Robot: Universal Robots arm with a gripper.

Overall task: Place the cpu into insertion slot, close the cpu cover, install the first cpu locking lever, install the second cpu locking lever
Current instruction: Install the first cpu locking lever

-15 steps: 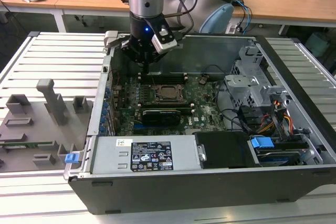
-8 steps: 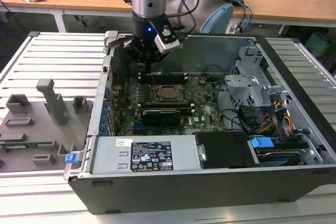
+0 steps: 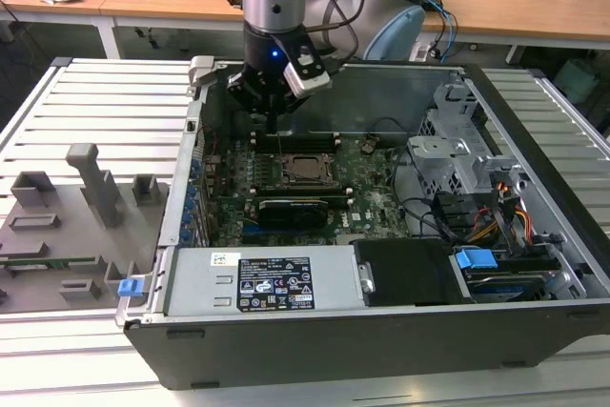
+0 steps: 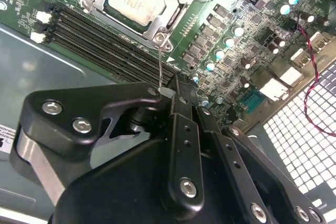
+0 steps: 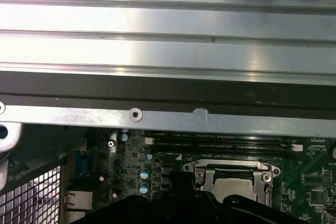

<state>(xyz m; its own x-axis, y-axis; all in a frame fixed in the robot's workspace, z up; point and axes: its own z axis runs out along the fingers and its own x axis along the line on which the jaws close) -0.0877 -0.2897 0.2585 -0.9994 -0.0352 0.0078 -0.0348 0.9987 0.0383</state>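
Open computer case (image 3: 381, 331) on slatted metal table (image 3: 105, 102).

Open computer case (image 3: 534, 131) on ribbed metal counter (image 3: 105, 102). Green motherboard (image 3: 367, 193) on case floor; black expansion card (image 3: 300, 209) across its near part; long black memory slots (image 4: 105, 40) run beside socket. Labelled power supply (image 3: 262, 283) along case's near wall. Drive cage (image 3: 457, 154) and blue-clipped cables (image 3: 475, 259) toward exterior view's right. Grey fixture blocks (image 3: 91, 183) on counter beside case. Wooden desks (image 3: 534, 2) behind.
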